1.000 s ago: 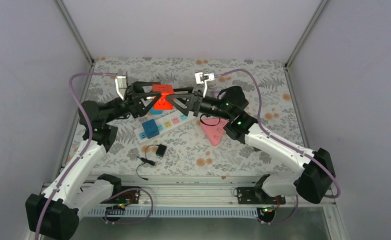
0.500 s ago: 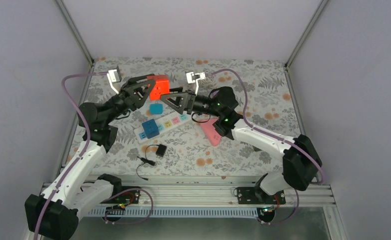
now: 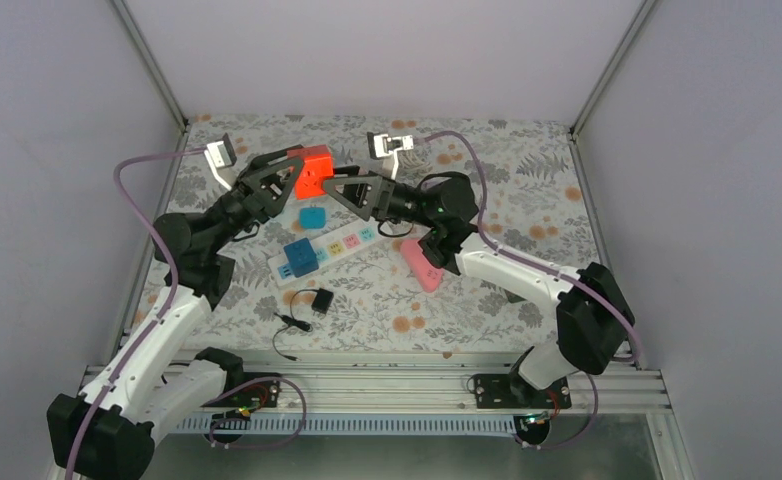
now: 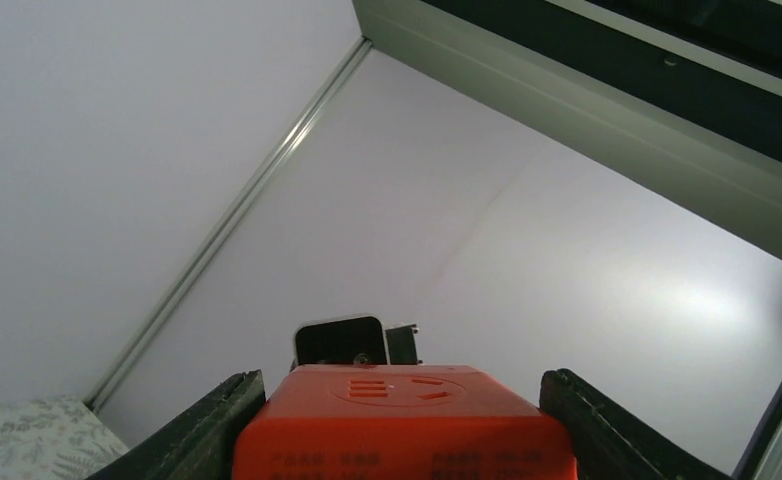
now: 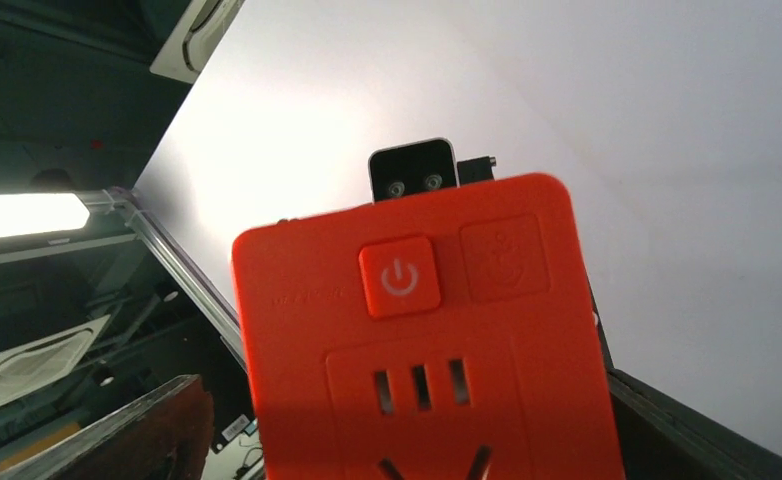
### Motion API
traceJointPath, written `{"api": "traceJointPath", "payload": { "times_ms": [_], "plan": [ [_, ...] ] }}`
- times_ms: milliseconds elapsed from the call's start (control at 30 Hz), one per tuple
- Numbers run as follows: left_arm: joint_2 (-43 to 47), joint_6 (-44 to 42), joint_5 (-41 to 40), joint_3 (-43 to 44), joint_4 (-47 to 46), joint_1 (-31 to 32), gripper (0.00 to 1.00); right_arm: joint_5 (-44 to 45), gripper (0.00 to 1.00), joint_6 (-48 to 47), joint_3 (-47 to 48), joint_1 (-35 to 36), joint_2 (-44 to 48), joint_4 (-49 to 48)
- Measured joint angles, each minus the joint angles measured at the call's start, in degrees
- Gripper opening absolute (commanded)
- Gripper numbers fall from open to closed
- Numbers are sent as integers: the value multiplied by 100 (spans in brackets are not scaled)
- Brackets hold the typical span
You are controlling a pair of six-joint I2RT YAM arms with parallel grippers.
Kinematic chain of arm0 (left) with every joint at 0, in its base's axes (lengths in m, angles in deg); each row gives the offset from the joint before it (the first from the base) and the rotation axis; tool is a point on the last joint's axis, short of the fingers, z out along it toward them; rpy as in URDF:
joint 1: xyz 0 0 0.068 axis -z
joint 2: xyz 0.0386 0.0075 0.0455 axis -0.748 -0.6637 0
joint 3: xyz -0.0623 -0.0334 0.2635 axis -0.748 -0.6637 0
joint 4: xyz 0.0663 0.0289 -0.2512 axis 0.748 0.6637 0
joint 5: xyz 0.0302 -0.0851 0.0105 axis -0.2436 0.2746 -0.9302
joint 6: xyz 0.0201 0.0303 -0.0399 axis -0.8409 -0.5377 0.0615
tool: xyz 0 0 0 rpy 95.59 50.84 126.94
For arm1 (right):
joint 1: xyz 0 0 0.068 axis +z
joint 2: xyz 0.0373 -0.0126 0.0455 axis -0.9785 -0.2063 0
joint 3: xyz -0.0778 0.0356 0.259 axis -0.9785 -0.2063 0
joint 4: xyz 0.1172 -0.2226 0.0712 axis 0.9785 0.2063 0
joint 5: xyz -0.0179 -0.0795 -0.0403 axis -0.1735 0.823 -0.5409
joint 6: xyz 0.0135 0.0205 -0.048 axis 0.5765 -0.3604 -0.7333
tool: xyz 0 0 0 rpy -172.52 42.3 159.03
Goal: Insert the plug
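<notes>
An orange-red cube socket hangs in the air above the far middle of the table. My left gripper is shut on it from the left. In the left wrist view the cube fills the space between the two fingers. My right gripper is open, right next to the cube's right side. In the right wrist view the cube's face, with its power button and slots, sits between the spread fingers, with a gap on the left. A black plug with its cable lies on the table.
A white power strip with coloured sockets lies below the grippers, with a blue cube at its near end. A small teal piece lies behind it. A pink strip lies under the right arm. Walls enclose the table on three sides.
Both grippers have risen and moved left and towards the back, the left one carrying the orange-red cube. The right gripper has stayed close to the cube.
</notes>
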Motion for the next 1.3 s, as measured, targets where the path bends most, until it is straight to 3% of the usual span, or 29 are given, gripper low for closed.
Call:
{"api": "traceJointPath", "payload": {
  "times_ms": [167,333,400,500,567,733,967,1300],
  "plan": [
    [42,-2,-39,-9,-37,-2,46,-55,80,243,348,20,-278,-55],
    [131,-15,-168,-138,4,2,53,-81,56,321,404,35,-437,-107],
    [157,-20,-240,-162,68,4,63,-81,51,249,404,28,-439,-55],
    [264,-155,-321,-168,302,11,89,-70,47,170,404,31,-422,66],
    [361,-433,-525,-131,717,13,99,-63,47,-20,382,26,-319,389],
    [520,-1373,-1453,321,2601,22,100,245,46,-949,133,-63,225,1781],
    [1036,-2640,-3453,525,5141,17,100,1134,46,-2623,140,-238,542,4133],
    [2138,-3633,-5278,181,6778,13,100,2500,46,-4323,339,-313,90,6367]
  ]
}}
